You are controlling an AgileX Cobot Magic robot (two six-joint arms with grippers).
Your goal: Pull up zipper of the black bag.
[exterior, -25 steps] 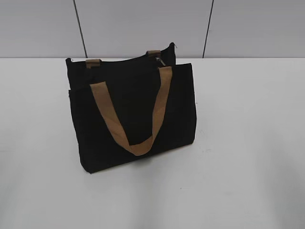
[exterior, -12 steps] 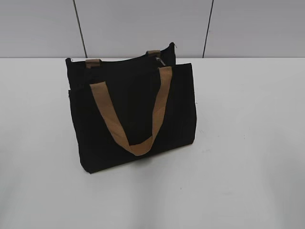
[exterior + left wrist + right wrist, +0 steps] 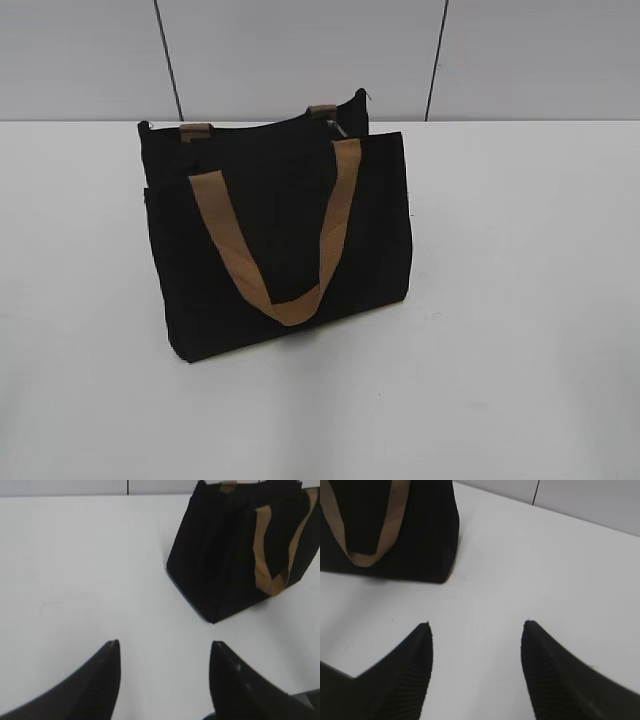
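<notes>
The left gripper shows in the left wrist view as two dark pointed fingers at the bottom of the picture. They stand wide apart and nothing is between them but white table. The black bag is at about 1 o'clock from this gripper, well apart from it, and shows one corner and a side with a tan handle.

The right gripper looks the same in the right wrist view: two dark ribbed fingers, wide apart, holding nothing, with bare table under them. From here the bag sits at about 11 o'clock, near but not touching, and its tan handle hangs down in a loop on the side.

In the exterior view no arm or gripper can be seen. The black bag stands upright on the white table, a bit left of the middle. One tan handle droops down the front like a big letter U. The other handle only peeks out in two short tan bits at the top. The zipper runs along the top edge, and a small silvery bit shows at about 1 o'clock on the bag. It is too small to tell if the top is open or closed. A grey wall with two dark lines is behind the table
</notes>
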